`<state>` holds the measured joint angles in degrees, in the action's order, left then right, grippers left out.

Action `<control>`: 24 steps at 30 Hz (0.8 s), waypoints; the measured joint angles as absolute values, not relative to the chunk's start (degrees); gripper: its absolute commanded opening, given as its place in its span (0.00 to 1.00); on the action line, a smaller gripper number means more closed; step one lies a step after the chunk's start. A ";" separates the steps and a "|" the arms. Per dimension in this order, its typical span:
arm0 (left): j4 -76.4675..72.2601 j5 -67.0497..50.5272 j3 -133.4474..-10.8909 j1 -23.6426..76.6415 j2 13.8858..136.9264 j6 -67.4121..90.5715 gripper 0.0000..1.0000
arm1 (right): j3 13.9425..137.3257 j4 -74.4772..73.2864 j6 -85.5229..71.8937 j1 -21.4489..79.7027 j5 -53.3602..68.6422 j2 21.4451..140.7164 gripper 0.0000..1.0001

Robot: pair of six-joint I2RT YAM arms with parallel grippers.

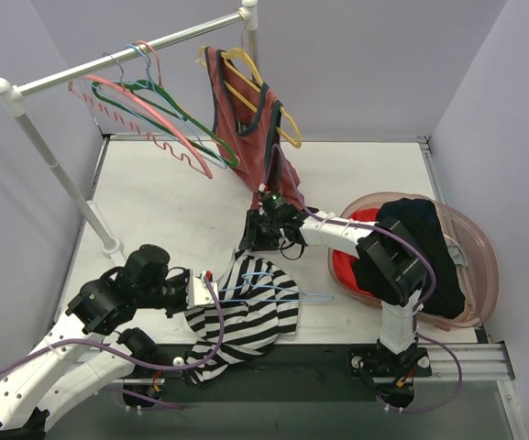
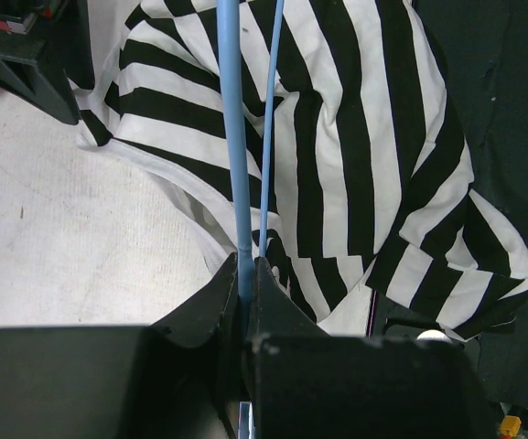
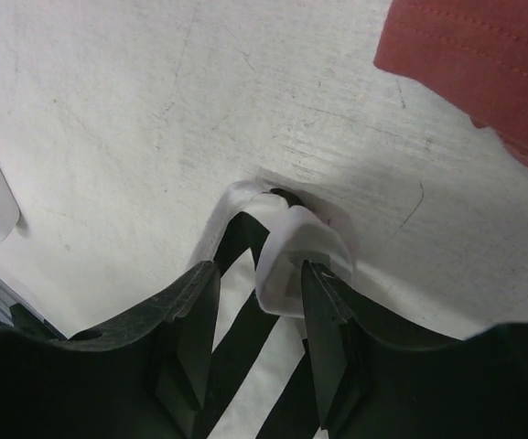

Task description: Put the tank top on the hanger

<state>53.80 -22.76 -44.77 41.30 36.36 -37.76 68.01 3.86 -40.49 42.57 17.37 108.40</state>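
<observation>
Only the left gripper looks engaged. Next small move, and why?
Probably close the right gripper, to pinch the tank top edge between its open fingers. The left gripper is shut on the hanger, whose wire lies on top of the fabric, not inside it.

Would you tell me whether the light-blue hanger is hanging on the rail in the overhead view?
No, the hanger lies across the striped tank top down on the table, well away from the rail.
</observation>
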 measured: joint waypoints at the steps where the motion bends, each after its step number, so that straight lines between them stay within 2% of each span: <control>1: 53.80 -22.79 -44.77 41.30 36.36 -37.76 0.00 | 68.01 3.95 -40.88 42.57 17.34 108.84 0.38; 3: 53.76 -22.79 -44.82 41.30 36.36 -37.74 0.00 | 68.01 4.03 -41.69 42.59 17.37 109.73 0.33; 6: 53.76 -22.79 -44.82 41.30 36.36 -37.74 0.00 | 68.01 4.05 -42.54 42.70 17.41 110.69 0.16; 7: 53.71 -22.79 -44.82 41.30 36.36 -37.74 0.00 | 68.01 4.10 -42.85 42.74 17.43 110.91 0.01; 16: 53.01 -21.98 -44.82 41.30 34.94 -36.56 0.00 | 65.21 5.56 -43.42 41.32 19.88 108.60 0.00; 24: 48.27 -20.34 -45.41 41.21 30.55 -29.82 0.00 | 53.49 3.42 -37.76 32.10 26.63 87.85 0.00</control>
<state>48.27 -20.34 -45.41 41.21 30.55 -29.82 53.49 3.42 -37.76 32.10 26.63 87.85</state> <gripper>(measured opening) 0.090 0.039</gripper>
